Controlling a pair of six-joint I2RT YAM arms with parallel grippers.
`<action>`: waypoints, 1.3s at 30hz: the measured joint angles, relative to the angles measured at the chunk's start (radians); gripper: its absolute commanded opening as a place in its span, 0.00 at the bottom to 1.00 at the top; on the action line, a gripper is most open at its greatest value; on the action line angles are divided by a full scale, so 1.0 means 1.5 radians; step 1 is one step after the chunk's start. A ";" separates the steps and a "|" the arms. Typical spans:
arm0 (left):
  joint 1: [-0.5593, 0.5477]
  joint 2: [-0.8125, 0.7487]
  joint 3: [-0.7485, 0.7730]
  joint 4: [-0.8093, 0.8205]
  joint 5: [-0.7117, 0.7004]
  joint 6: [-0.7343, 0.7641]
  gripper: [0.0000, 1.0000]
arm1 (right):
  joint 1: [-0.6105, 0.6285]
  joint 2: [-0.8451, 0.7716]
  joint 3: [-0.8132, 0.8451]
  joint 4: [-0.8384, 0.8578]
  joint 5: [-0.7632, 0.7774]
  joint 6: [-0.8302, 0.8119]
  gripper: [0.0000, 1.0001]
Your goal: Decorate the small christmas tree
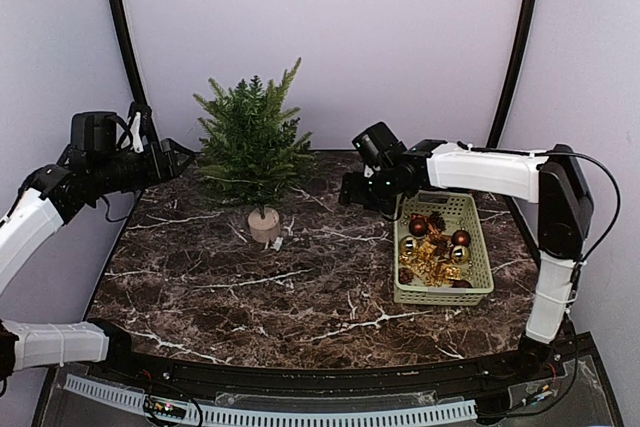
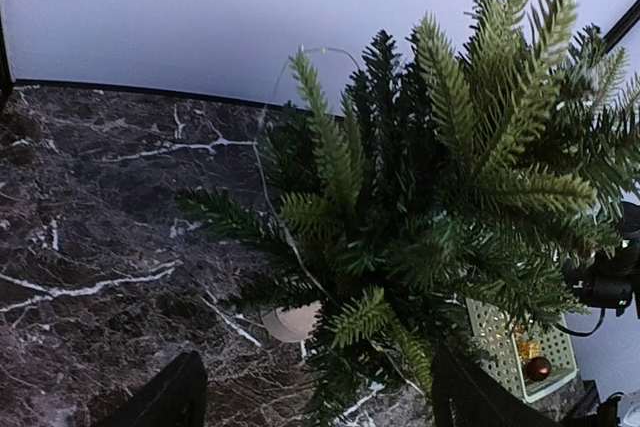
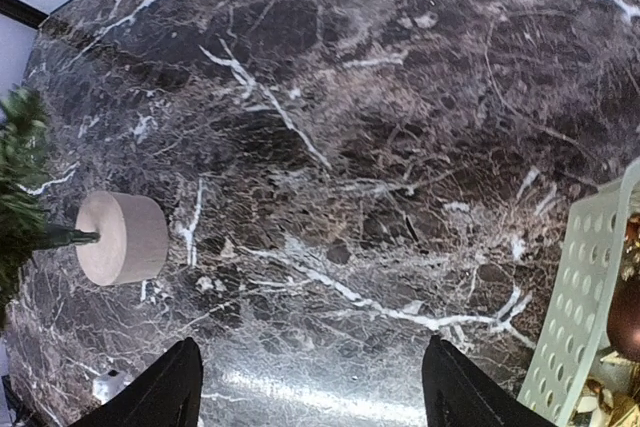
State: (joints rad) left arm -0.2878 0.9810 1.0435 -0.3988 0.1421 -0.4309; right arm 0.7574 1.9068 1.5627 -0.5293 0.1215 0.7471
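Right wrist view: right jaws released, fingers (image 3: 165, 392) spread wide, nothing between them. Bare desk (image 3: 350, 97) below. Pot (image 3: 122, 237) to one side, basket (image 3: 585, 317) rim at the other edge. These jaws hang between the two, over neither.

Left wrist view: left jaws also released and empty, fingers (image 2: 160, 397) apart. They point at the tree (image 2: 440, 217) from just beside its foliage and do not touch it, as far as I can tell.

Top external: tree (image 1: 250, 142) stands upright in its pot toward the back-left of the desk. No ornament shows on any branch, so I judge the task barely begun. Basket at the right holds brown balls (image 1: 460, 238), pine cones (image 1: 436, 220) and gold pieces, all heaped together. Right arm (image 1: 480, 169) reaches across the basket's far-left corner.

Step in hand, my reading: fetch a first ornament with the right jaws.

Notes for doing it well:
- Bring the jaws over the basket and come down on a piece lying on top, apart from the heap. The gold pieces look tangled and could drag neighbours out.
- Hanging loops on the balls: too small to tell. If present, grasp so the loop stays free.
- The tree looks light on a small pot and is likely to tip. The left jaws could steady the pot. Hang on an outer branch tip from the side, without pressing down.
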 measured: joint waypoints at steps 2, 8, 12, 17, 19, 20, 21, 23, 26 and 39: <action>0.000 -0.008 -0.023 0.008 0.024 -0.014 0.79 | 0.002 -0.013 -0.043 0.015 0.006 0.017 0.79; -0.025 -0.036 -0.103 0.065 0.096 -0.077 0.81 | 0.002 -0.077 -0.138 0.070 0.012 0.050 0.81; -0.062 -0.033 -0.132 0.099 0.117 -0.110 0.82 | 0.002 -0.080 -0.144 0.122 0.008 0.054 0.79; -0.072 -0.034 -0.144 0.110 0.118 -0.130 0.83 | 0.002 -0.067 -0.150 0.169 0.006 0.063 0.75; -0.073 -0.039 -0.147 0.111 0.116 -0.135 0.84 | 0.002 -0.054 -0.150 0.182 0.006 0.066 0.72; -0.073 -0.042 -0.149 0.110 0.115 -0.138 0.84 | 0.002 -0.047 -0.150 0.186 0.007 0.066 0.71; -0.073 -0.045 -0.150 0.110 0.115 -0.139 0.85 | 0.002 -0.039 -0.150 0.190 0.008 0.068 0.70; -0.073 -0.053 -0.151 0.110 0.114 -0.141 0.86 | 0.002 -0.025 -0.149 0.195 0.014 0.068 0.69; -0.073 -0.065 -0.151 0.110 0.116 -0.144 0.88 | 0.001 -0.004 -0.149 0.200 0.036 0.071 0.69; -0.073 -0.151 -0.210 0.107 0.154 -0.139 0.90 | -0.040 0.046 -0.135 0.254 0.054 0.065 0.66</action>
State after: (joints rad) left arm -0.3969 0.7540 0.7284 -0.2386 0.3733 -0.6399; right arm 0.6968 1.9755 1.3609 -0.1482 0.2020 0.8440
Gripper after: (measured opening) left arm 0.908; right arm 0.691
